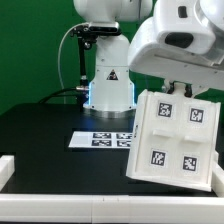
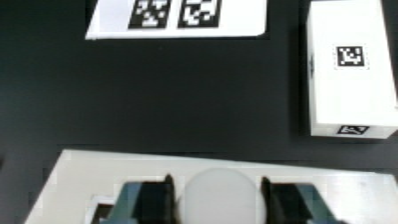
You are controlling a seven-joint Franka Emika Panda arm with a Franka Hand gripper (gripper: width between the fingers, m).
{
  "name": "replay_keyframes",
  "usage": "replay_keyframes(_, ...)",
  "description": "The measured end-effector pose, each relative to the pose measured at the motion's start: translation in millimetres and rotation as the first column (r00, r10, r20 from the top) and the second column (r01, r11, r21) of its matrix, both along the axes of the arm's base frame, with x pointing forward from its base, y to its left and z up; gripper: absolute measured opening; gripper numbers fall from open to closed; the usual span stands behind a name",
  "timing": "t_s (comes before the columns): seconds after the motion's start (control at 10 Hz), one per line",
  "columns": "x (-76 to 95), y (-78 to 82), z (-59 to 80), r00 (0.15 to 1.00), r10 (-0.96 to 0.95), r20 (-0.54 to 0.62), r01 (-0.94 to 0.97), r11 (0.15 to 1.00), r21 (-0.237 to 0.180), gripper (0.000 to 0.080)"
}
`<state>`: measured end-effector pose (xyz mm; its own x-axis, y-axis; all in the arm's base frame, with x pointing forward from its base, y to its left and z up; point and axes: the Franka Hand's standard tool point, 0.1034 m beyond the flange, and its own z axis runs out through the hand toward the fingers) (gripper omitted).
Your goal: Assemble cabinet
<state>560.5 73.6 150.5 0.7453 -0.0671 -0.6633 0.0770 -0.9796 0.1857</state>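
The cabinet's white box body [image 1: 170, 140] hangs tilted above the table at the exterior view's right. Its broad face shows several black-and-white tags. My gripper [image 1: 183, 90] grips it from above at its upper edge. In the wrist view my gripper [image 2: 221, 205] is shut on a rounded white part of the body [image 2: 107, 175], with one dark finger [image 2: 151, 200] on each side. A long white cabinet panel [image 2: 347, 70] with two tags lies on the black table, apart from the body. This panel does not show in the exterior view.
The marker board [image 1: 100, 140] lies flat on the black table in front of the white robot pedestal [image 1: 108, 90]; it also shows in the wrist view [image 2: 178, 18]. A white rail [image 1: 100, 208] borders the table's front, with a raised white corner [image 1: 5, 170] at the left.
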Motion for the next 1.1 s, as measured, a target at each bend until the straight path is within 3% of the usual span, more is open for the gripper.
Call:
replay_keyframes(0.4, -0.3, -1.4, -2.6, 1.0, 0.0, -0.003, 0.0, 1.0, 0.0, 0.0222)
replay_keyframes(0.6, 10.1, 5.3, -1.6, 1.0, 0.018, -0.006, -0.018, 1.0, 0.016, 0.0222)
replay_keyframes(0.8, 22.0, 0.3, -1.1, 1.0, 0.004, 0.02, -0.004, 1.0, 0.011, 0.0222)
replay_keyframes(1.1, 22.3, -4.7, -5.3, 1.0, -0.01, 0.029, 0.01, 1.0, -0.016, 0.0222)
